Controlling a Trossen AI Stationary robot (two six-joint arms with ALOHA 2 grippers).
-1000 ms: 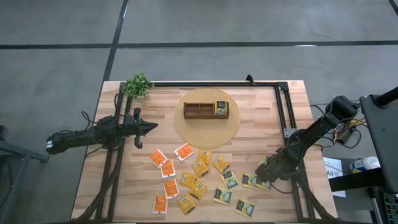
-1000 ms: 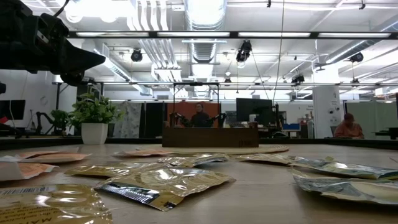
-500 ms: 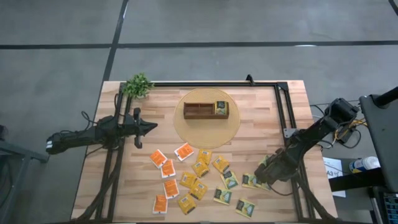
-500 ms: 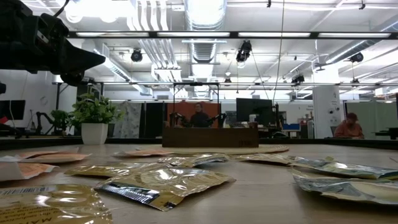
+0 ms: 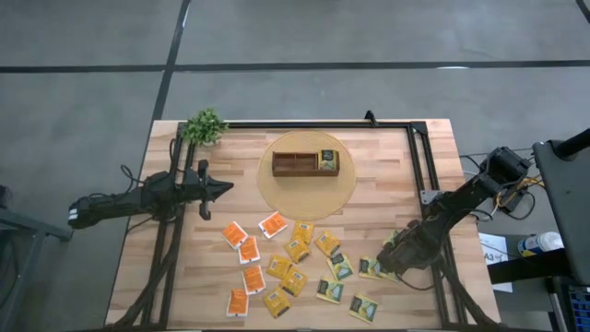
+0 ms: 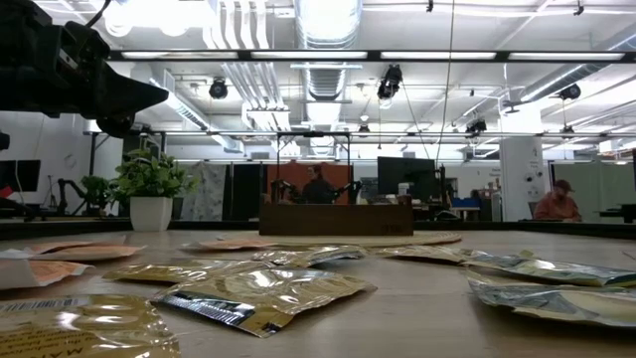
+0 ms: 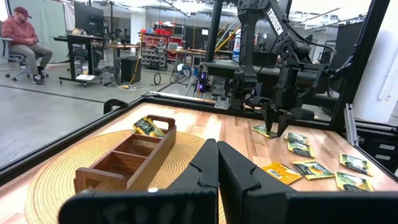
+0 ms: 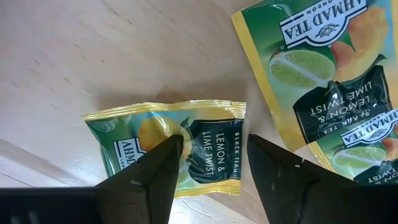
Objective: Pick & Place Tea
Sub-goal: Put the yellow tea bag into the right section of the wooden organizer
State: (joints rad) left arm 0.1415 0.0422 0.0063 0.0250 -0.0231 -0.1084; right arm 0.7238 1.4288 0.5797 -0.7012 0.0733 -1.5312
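Looking down from above, the right gripper hangs low over the right end of the scatter of tea sachets on the table, at the green sachet nearest the right rail. The wooden box sits on a round mat well up the table, one green sachet already in its right compartment. The left gripper waits mid-left, well apart from the tea, so the right arm is clearly the nearer one.

Low view: sachets lie flat across the near tabletop, the box beyond them, a potted plant to one side. Only the left gripper's fingers show here.

Left wrist view: its fingers are pressed together, holding nothing, pointing past the box toward the far arm.

Right wrist view: the fingers stand wide apart, straddling the right half of that green sachet, which lies flat beneath and between them, its long axis running across the gap from one finger to the other. Nothing is gripped yet. A second green sachet lies just beside it.

Against the earlier high views, the right arm has barely moved; the left arm, box and sachets have not moved.
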